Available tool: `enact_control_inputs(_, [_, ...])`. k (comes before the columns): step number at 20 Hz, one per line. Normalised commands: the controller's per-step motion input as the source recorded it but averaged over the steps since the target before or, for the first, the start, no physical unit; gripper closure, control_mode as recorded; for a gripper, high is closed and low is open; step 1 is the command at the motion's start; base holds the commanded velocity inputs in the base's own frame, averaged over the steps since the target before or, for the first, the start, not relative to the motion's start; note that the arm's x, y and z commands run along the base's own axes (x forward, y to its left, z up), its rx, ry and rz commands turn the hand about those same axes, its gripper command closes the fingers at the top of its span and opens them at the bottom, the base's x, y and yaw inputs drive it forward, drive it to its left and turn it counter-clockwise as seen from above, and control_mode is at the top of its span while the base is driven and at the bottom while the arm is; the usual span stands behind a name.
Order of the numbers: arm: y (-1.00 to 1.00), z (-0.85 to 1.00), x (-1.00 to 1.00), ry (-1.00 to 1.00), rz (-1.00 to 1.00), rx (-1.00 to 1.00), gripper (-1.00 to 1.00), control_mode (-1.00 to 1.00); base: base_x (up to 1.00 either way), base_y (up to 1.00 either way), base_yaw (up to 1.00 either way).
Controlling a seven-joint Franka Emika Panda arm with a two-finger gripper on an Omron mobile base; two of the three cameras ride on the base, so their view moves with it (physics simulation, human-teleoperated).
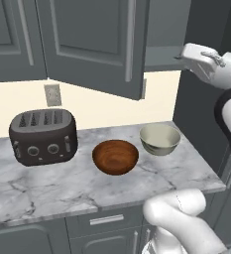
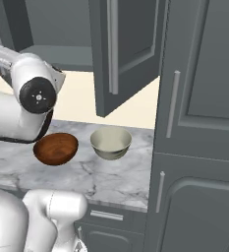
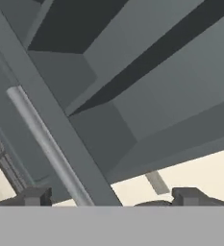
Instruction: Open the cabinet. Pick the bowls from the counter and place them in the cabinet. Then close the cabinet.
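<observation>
Left base view: cabinet door [image 1: 94, 44] hangs swung out over the counter [image 1: 87, 186], directly above the wooden bowl [image 1: 115, 156] and near the cream bowl [image 1: 159, 139]; both bowls sit untouched, close together but apart, right of the toaster [image 1: 42, 136]. My hand is up by the shelf [image 1: 161, 58] at the right. Risk: dropping to the bowls, my forearm clips the door's lower edge and knocks it part shut. The toaster is clear of the path. Right base view: the tall pantry unit [image 2: 199, 123] crowds the cream bowl [image 2: 111, 141] on its right, so little room to approach from that side; my elbow is right beside the wooden bowl [image 2: 55, 148]. Hand view: gripper [image 3: 111, 198] has jaws spread wide, nothing between them, with the bar handle [image 3: 48, 144] just ahead and the open cabinet interior behind. Lifting away carelessly could snag that handle.
</observation>
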Motion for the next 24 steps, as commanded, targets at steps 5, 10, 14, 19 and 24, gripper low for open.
enact_control_inputs(5, [-0.39,0.00,0.98,0.24,0.03,0.13,-1.00,-1.00,0.00,0.00,0.00])
enact_control_inputs(10, [0.13,0.00,0.77,0.23,0.11,0.03,-1.00,-1.00,0.00,0.00,0.00])
enact_control_inputs(14, [0.65,0.00,0.79,0.20,0.09,0.00,-1.00,-1.00,0.00,0.00,0.00])
enact_control_inputs(19, [0.77,0.00,0.58,0.18,0.12,-0.01,-1.00,-1.00,0.00,0.00,0.00])
enact_control_inputs(24, [0.98,0.00,-0.11,0.04,0.20,-0.03,-1.00,-1.00,0.00,0.00,0.00])
